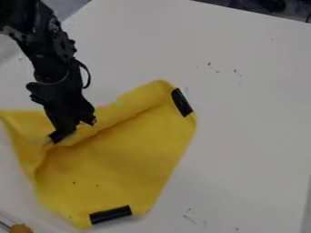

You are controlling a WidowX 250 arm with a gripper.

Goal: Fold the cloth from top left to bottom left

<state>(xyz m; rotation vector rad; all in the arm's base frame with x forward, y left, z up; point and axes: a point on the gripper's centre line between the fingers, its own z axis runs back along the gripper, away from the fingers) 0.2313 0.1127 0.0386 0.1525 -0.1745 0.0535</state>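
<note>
Nearest, at the lower left corner of the view, there is a small orange-brown round thing [21, 228], and a thin rod [5, 225] is just beside it. A little farther, the yellow cloth [115, 159] lies on the white bench [249, 123], in the left and middle part of the view. On its near edge it has a black strip [110, 215], placed almost level, with the right end slightly higher. Two small dark specks are on the cloth above this strip, toward the left. To the right of the cloth's near end, some dark scratch marks [189, 216] are on the bench. Across the cloth goes a long raised crease, from the left side up to the right. The hand [72, 129] comes down on the upper left part of the cloth, at this crease. I cannot tell whether the hand is apart, together or clamped on the cloth. Farther, at the upper right corner of the cloth, there is a second black strip [182, 102], which stands steeply tilted. The black arm [52, 54] comes from the upper left, with a thin cable loop [88, 76] at its right side. Farthest, beyond the bench's far edge, dark things [267, 5] are seen, too unclear to name.
</note>
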